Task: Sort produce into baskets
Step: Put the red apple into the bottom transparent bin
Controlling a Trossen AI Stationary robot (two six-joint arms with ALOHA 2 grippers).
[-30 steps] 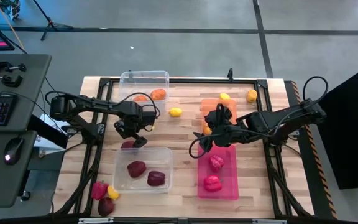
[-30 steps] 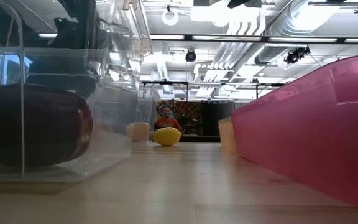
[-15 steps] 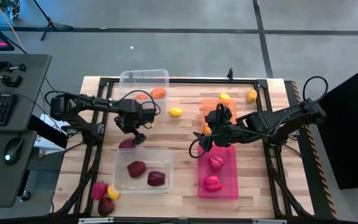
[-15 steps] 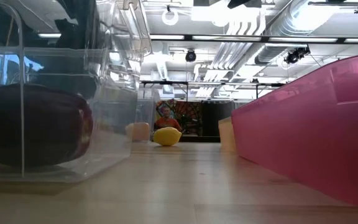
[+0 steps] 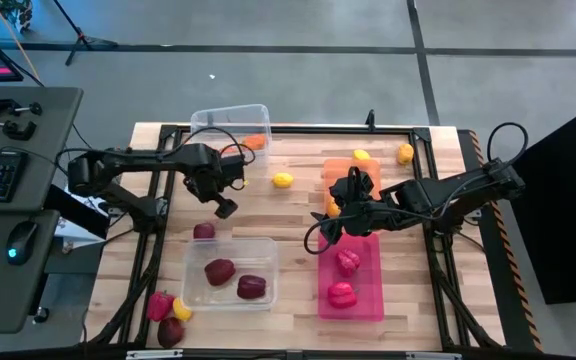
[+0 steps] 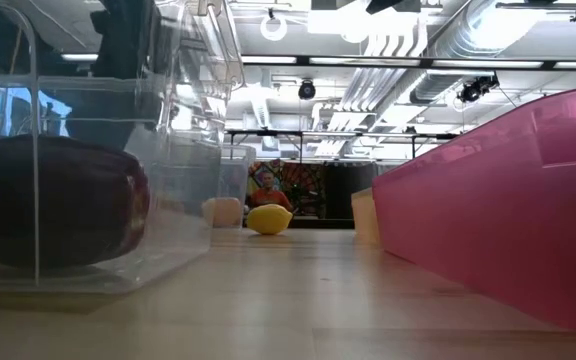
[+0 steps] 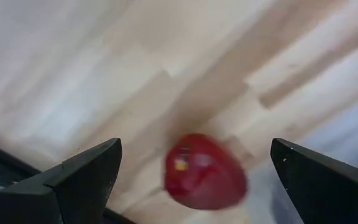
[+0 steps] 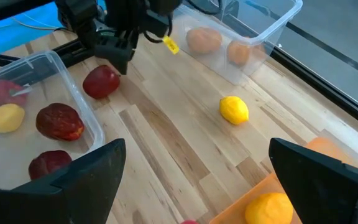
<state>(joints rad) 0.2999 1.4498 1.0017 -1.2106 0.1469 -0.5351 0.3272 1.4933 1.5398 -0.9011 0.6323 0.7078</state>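
Observation:
My left gripper (image 5: 223, 206) is open and hovers over the table between the two clear bins. A dark maroon piece (image 5: 204, 231) lies on the wood just on its near side, outside the near clear bin (image 5: 196, 262). It also shows below the open fingers in the left wrist view (image 7: 204, 171). The near clear bin holds two maroon pieces (image 5: 220, 271). The far clear bin (image 5: 208, 118) holds orange pieces (image 5: 256, 143). My right gripper (image 5: 330, 228) is open, at the meeting of the orange bin (image 5: 340, 166) and the pink bin (image 5: 368, 290).
A lemon (image 5: 283, 180) lies mid-table, and shows in the low view (image 6: 270, 219). A yellow piece (image 5: 362, 155) and an orange piece (image 5: 405, 153) lie at the far right. Pink-red pieces (image 5: 347, 262) sit in the pink bin. Red, yellow and maroon pieces (image 5: 168, 315) lie at the near left corner.
My left gripper has moved away from the maroon piece, toward the table's far edge and a little to the right. The maroon piece stays on the wood beside the near clear bin. My right arm has kept still.

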